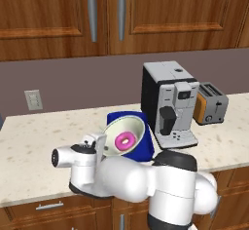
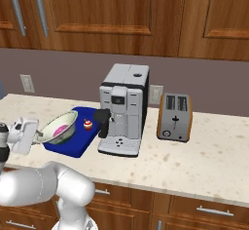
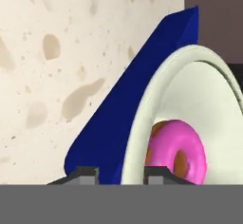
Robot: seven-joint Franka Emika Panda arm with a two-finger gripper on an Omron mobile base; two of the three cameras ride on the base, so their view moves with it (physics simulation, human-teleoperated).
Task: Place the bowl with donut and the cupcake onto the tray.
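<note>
In the left base view the tray was largely hidden by the tilted bowl and the arm. In the hand view the bowl was cut off at the right edge, and the donut was partly covered by the gripper.

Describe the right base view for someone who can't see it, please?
A white robot arm's hand meets the rim of a tilted pale bowl holding a pink donut, over a blue tray with a tiny cupcake on it. A coffee machine and toaster stand to the right on a speckled counter.
</note>
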